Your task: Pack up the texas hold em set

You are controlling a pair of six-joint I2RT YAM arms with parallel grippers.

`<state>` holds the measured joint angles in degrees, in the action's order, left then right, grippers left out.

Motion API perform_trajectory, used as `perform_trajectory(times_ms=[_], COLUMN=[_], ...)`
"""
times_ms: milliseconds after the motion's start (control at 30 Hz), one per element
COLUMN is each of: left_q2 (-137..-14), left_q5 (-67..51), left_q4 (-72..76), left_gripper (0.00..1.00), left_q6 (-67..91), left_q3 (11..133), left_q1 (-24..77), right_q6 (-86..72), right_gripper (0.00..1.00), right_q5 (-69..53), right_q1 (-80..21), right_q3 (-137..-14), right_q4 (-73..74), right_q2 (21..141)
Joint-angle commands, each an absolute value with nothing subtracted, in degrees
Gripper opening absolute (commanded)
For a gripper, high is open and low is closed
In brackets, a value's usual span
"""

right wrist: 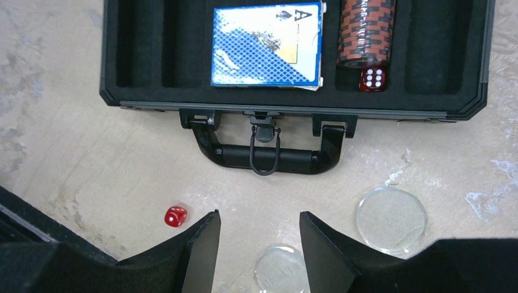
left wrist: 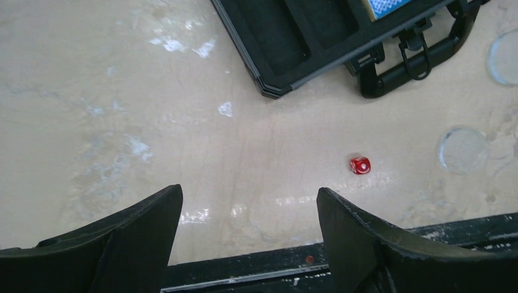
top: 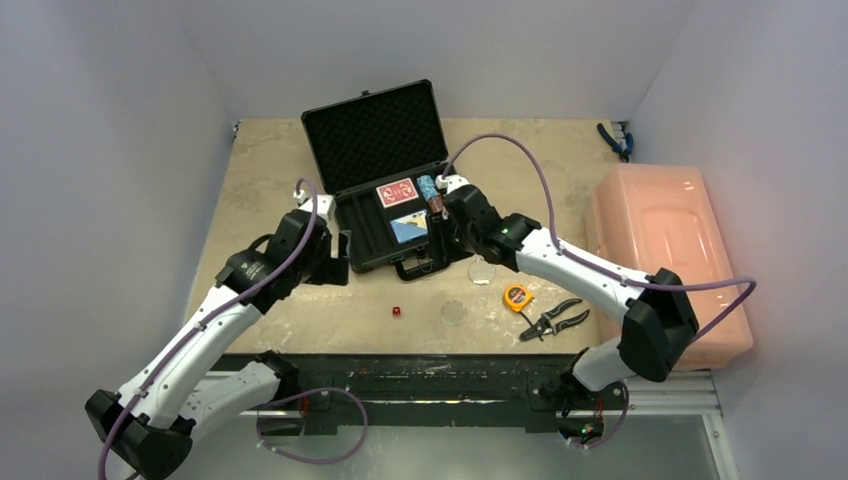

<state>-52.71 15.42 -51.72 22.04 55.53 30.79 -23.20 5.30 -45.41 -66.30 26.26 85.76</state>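
The black briefcase (top: 361,217) lies open with its lid up. In it are a red deck (top: 396,192), a blue deck (right wrist: 267,46), a chip stack (right wrist: 365,33) and a red die (right wrist: 372,79). A second red die (top: 396,312) and two clear discs (top: 481,271) (top: 452,313) lie on the table in front. My right gripper (right wrist: 259,220) is open and empty above the table in front of the handle (right wrist: 269,159), with one disc (right wrist: 281,268) below it. My left gripper (left wrist: 249,201) is open and empty over bare table, left of the loose die (left wrist: 360,165).
An orange-yellow tape measure (top: 517,297) and black-handled pliers (top: 553,320) lie right of the discs. A pink bin (top: 665,250) stands at the right edge. Blue-handled pliers (top: 615,140) lie at the back right. The table's near edge (left wrist: 256,265) is just below my left fingers.
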Motion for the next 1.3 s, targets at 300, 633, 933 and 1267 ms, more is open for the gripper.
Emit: perform_trajectory(times_ms=[300, 633, 933, 1267], left_q2=[-48.9, -37.3, -35.7, -34.4], left_q5=[11.9, 16.1, 15.8, 16.3], left_q4=[-58.4, -55.9, -54.7, -54.5], left_gripper=[0.79, 0.81, 0.81, 0.85], left_q6=[27.3, 20.0, 19.1, 20.4], left_q3=[56.4, 54.2, 54.1, 54.3], left_q1=[32.2, 32.2, 32.2, 32.1], right_q6=[-37.6, -47.4, -50.2, -51.4], right_gripper=[0.62, 0.65, 0.6, 0.5], right_q5=[8.3, 14.0, 15.2, 18.4], right_q1=[-54.6, -64.2, -66.5, -66.5], right_q3=[-64.2, -68.2, -73.0, -77.3], right_q4=[26.9, 28.8, 29.7, 32.5], right_q2=[84.0, 91.7, 100.7, 106.2])
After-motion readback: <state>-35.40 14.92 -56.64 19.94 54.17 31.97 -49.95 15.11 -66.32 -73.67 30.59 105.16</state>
